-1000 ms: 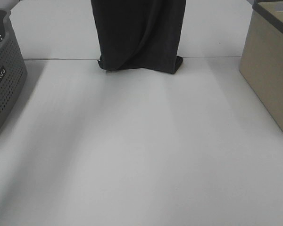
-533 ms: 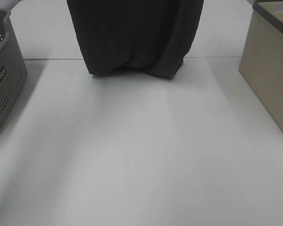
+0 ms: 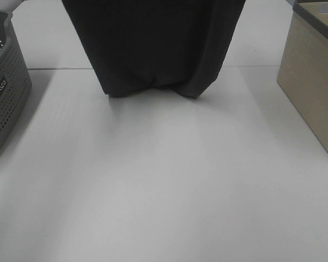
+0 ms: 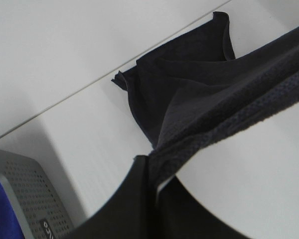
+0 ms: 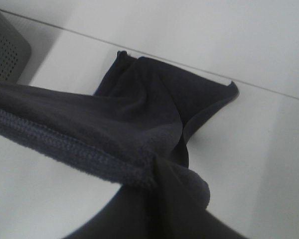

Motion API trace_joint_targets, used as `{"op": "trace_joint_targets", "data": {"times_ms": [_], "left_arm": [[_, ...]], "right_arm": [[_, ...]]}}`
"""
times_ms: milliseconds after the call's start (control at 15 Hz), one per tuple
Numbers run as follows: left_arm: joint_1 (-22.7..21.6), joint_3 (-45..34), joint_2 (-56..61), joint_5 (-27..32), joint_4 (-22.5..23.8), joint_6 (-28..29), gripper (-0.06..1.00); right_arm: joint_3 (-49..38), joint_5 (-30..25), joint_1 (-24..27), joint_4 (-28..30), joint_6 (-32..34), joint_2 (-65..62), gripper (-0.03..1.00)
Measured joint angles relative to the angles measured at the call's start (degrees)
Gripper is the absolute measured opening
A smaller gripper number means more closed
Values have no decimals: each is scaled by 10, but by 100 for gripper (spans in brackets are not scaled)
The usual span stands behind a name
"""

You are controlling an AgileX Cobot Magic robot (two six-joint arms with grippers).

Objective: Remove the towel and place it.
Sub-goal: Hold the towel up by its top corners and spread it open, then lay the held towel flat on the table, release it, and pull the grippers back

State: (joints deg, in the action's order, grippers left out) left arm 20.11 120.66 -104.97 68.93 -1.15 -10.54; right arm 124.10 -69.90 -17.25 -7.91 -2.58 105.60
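White tabletop (image 3: 164, 191) lies bare across the front. At the left edge sits the grey basket (image 3: 5, 93). The left gripper (image 4: 150, 167) is clamped on one top corner of the towel (image 3: 153, 43), which hangs at the far middle of the table, its lower end seemingly bunched on the surface. Within the last second the cloth has been drawn much wider. The right gripper (image 5: 157, 184) pinches the other corner. A beige box (image 3: 311, 82) stands at the right. Spread like this, the towel looks ready for laying flat.
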Motion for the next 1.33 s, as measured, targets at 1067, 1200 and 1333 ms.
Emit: {"op": "trace_joint_targets", "data": {"times_ms": [1067, 1200, 1333], "left_arm": [[12, -456, 323, -46, -110, 43, 0], [12, -498, 333, -46, -131, 36, 0], [12, -541, 353, -45, -168, 21, 0]], "right_arm": [[-387, 9, -13, -100, -2, -310, 2], [-439, 9, -13, -105, 9, -336, 2], [-514, 11, -13, -111, 26, -381, 2]]}}
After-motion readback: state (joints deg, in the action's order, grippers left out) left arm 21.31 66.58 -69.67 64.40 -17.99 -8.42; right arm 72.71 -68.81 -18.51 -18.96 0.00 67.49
